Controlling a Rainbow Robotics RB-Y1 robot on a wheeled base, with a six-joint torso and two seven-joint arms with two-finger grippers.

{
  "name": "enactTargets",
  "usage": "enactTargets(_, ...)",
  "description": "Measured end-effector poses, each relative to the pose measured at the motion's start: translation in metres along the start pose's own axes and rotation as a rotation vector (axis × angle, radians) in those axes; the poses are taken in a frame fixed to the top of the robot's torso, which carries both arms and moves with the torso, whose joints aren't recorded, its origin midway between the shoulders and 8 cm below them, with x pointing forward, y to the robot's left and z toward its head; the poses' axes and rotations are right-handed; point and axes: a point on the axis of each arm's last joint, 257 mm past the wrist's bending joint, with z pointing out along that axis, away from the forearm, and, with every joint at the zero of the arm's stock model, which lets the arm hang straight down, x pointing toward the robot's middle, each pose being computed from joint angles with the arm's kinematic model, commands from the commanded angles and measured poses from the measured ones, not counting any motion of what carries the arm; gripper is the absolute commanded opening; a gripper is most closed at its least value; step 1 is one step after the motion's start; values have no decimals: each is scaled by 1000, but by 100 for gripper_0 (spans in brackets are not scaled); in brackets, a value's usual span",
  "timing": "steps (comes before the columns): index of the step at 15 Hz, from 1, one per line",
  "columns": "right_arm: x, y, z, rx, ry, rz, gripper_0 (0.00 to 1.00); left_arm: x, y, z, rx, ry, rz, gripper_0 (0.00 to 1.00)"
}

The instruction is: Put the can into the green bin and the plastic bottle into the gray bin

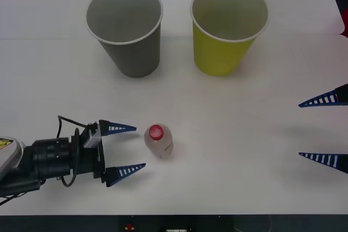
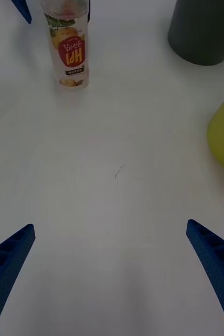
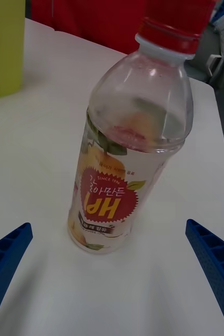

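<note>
Near the front edge of the white table (image 1: 261, 199), the plastic bottle (image 1: 159, 141) stands upright, red cap up, so its long axis runs straight up from the tabletop. The left gripper (image 1: 125, 149) lies low and level just beside it, blue fingers spread wide apart and holding nothing, their tips pointing at the bottle from the robot's left. The left wrist view puts the bottle squarely between the two open fingers (image 3: 7, 257) but a little ahead of them, so to my eye a short push forward would bring the jaws to either side of its body; whether the tips are already level with the label I can't quite tell from up here.

The right gripper (image 1: 323, 130) waits well off on the robot's right, its fingers also parted and empty, much farther from the bottle than the left one. So the left arm looks like the one to take it.

Across the table the gray bin (image 1: 126, 31) and the green bin (image 1: 227, 30) stand side by side, both upright and open-mouthed, the gray one more nearly behind the bottle. I see no can on the table.
</note>
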Motion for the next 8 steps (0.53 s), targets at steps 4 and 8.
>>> enactTargets(4, 0, 0, 0, 0, 0, 0, 100, -10, -2, 31, 6, -31, -7, 100)
enactTargets(8, 0, 0, 0, 0, 0, 0, 100, -17, -1, 58, 11, -52, -12, 100)
